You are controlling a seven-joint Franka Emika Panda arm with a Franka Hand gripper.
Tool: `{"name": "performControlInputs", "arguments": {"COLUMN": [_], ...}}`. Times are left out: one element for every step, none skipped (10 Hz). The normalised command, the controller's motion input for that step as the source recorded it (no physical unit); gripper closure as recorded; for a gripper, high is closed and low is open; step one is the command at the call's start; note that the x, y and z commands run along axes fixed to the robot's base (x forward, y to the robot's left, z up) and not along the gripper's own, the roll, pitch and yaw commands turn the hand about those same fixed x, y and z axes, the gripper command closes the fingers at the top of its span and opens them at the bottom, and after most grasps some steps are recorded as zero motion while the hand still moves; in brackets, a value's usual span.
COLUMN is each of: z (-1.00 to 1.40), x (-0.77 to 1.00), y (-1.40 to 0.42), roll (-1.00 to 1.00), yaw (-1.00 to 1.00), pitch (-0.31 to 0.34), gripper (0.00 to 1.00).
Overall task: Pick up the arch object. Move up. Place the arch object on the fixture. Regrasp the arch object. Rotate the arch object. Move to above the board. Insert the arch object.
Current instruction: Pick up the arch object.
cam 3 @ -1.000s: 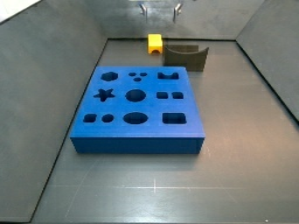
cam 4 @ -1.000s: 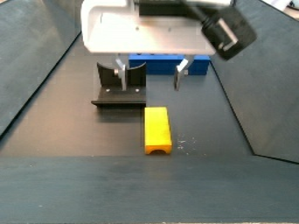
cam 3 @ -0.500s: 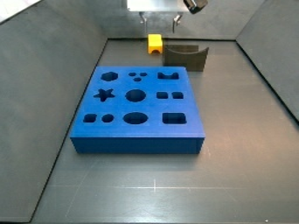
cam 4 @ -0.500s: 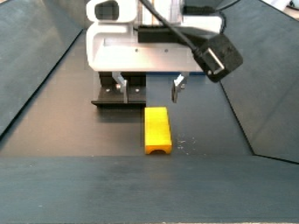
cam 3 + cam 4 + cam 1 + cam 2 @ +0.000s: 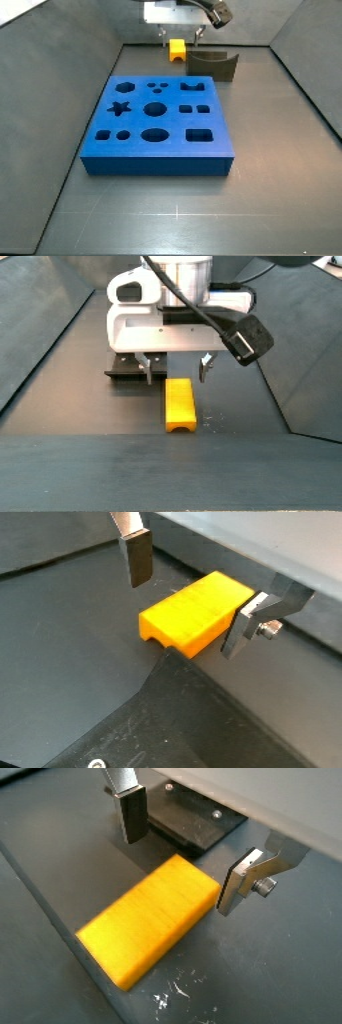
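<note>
While pointing down, the fingers straddle the arch object, open and empty.

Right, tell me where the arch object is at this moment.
The arch object lies flat on the floor beside the fixture, well apart from the board. In both wrist views the open gripper hangs over one end of it, not touching.

Both side views are facing each other along the table; both wrist views are looking down closely past the claw.
</note>
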Motion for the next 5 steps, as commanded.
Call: {"name": "performControlInputs", "arguments": {"z": [-0.84, -0.85, -0.86, -0.86, -0.87], "x": [-0.07, -0.11, -0.16, -0.16, -0.16], "y": [0.00, 0.00, 0.00, 0.00, 0.00], "roll": [0.28, 0.27, 0.26, 0.26, 0.26], "yaw": [0.00, 0.00, 0.00, 0.00, 0.00], "pitch": [-0.011, -0.013, -0.021, -0.021, -0.024], "gripper": [0.00, 0.00, 0.00, 0.00, 0.00]}}
